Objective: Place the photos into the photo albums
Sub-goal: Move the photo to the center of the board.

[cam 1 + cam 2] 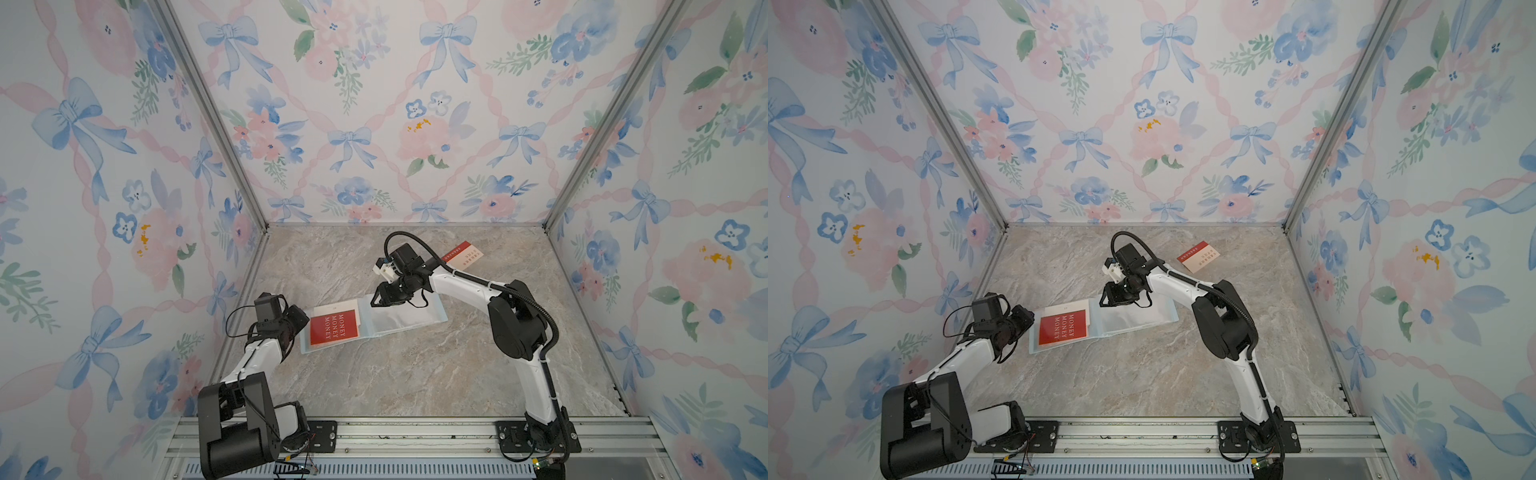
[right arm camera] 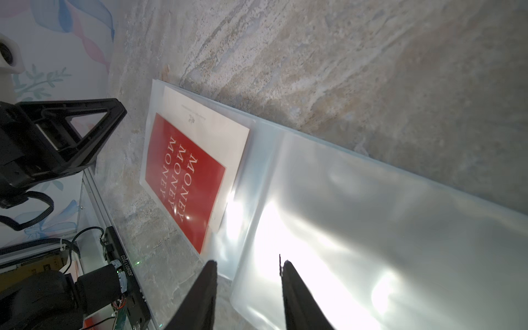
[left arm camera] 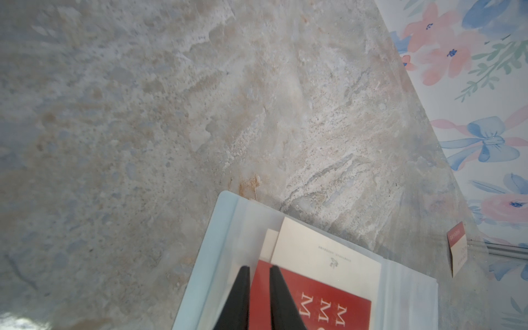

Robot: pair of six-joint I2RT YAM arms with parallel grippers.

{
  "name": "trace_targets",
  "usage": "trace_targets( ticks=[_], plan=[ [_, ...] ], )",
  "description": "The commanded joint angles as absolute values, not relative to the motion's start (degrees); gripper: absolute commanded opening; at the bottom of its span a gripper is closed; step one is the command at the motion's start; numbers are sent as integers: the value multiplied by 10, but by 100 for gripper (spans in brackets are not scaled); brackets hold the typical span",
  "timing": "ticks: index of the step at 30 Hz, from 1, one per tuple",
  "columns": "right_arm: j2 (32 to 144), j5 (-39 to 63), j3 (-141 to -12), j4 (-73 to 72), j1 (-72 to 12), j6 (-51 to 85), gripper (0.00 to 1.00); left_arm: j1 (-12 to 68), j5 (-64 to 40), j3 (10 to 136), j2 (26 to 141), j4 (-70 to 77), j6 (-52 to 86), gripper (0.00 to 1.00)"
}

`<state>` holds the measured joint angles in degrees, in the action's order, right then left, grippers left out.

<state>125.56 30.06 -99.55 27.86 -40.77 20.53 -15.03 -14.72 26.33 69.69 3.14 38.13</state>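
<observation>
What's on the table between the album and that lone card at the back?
Nothing. The left wrist view shows bare table between album and card; in both top views the right arm hides part of it.

Left claw (image 3: 260, 269) narrow-gapped, right claw (image 2: 249, 263) parted.

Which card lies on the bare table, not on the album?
The red-and-cream card near the back wall, alone on the table. The red MONEY card and the cream card under it lie on the open album.
</observation>
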Motion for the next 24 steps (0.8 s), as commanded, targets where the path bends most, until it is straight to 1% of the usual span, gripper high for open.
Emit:
trace_targets(
  ticks=[1,5,10,15,20,24],
  plan=[
    [1224,307,-966,259,-381,211,39,-149,-167,283,684,28,386,17],
    [1209,298,-949,261,-334,206,39,-133,-185,297,686,28,381,16],
    [1208,265,-967,292,-271,182,39,-73,-190,337,718,29,376,16],
    [1213,216,-994,336,-206,150,39,-10,-170,379,742,29,381,16],
    [1216,216,-1003,336,-135,157,39,40,-156,433,787,29,383,17],
    [1234,216,-1039,358,-95,150,39,76,-133,466,819,29,389,17]
  ],
)
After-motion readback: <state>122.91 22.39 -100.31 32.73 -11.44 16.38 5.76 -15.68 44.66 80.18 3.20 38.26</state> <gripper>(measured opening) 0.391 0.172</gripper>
